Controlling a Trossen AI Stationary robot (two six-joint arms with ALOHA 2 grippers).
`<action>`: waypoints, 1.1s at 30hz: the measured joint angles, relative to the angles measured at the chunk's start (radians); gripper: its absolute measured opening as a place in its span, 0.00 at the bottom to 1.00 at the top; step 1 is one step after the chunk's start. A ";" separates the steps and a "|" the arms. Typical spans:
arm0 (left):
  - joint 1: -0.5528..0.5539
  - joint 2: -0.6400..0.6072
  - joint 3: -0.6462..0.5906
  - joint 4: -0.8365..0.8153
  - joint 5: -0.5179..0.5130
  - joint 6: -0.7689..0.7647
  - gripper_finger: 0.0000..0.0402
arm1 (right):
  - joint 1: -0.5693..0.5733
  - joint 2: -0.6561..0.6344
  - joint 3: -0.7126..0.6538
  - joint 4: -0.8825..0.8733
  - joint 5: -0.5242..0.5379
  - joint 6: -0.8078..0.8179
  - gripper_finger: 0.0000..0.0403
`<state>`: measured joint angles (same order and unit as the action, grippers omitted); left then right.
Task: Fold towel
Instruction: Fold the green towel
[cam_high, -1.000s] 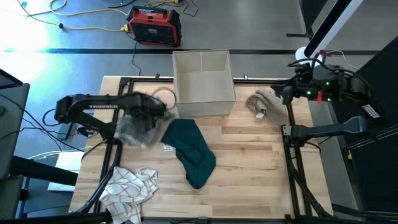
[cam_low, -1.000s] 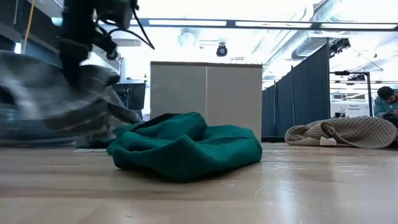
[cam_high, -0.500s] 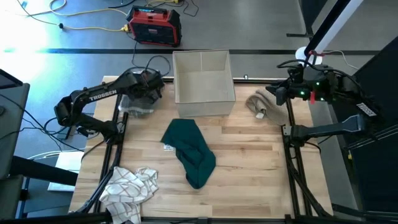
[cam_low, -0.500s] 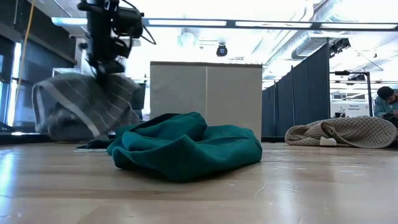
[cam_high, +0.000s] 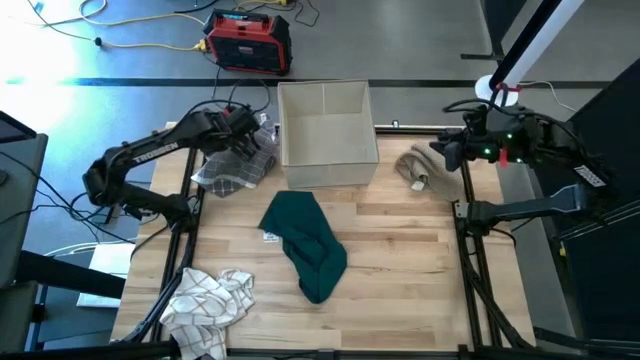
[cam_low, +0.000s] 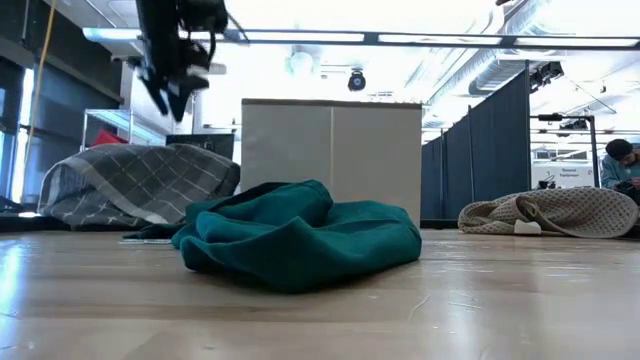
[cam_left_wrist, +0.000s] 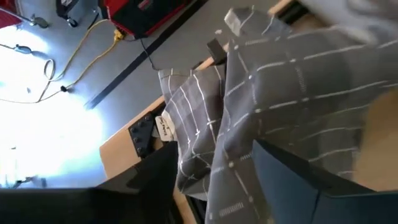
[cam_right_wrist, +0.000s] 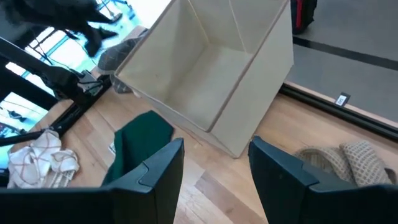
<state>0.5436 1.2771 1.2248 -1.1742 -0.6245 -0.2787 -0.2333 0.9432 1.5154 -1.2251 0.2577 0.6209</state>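
Left gripper (cam_high: 243, 128) hangs with jaws spread and empty above the grey towel (cam_high: 232, 168), heaped at the table's (cam_high: 400, 250) far-left edge beside the box (cam_high: 326, 135). Part seems to overhang the edge; a clumsy regrasp could drag it off. Right gripper (cam_high: 447, 152), jaws spread, waits far right.

Overhead down, low level — both share box (cam_high: 326, 132)
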 joint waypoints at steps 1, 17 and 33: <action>-0.016 -0.009 0.026 -0.018 0.022 -0.009 0.51 | 0.000 0.000 0.000 -0.003 0.000 -0.002 0.42; -0.562 -0.038 0.101 -0.049 0.464 -0.199 0.49 | 0.030 -0.001 -0.311 0.188 -0.182 -0.116 0.42; -0.980 -0.033 -0.082 -0.011 0.446 -0.388 0.48 | 0.548 0.295 -0.521 0.823 -0.021 0.162 0.42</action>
<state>-0.4364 1.2446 1.1431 -1.1849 -0.1789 -0.6670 0.3147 1.2383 0.9948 -0.4019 0.2369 0.7826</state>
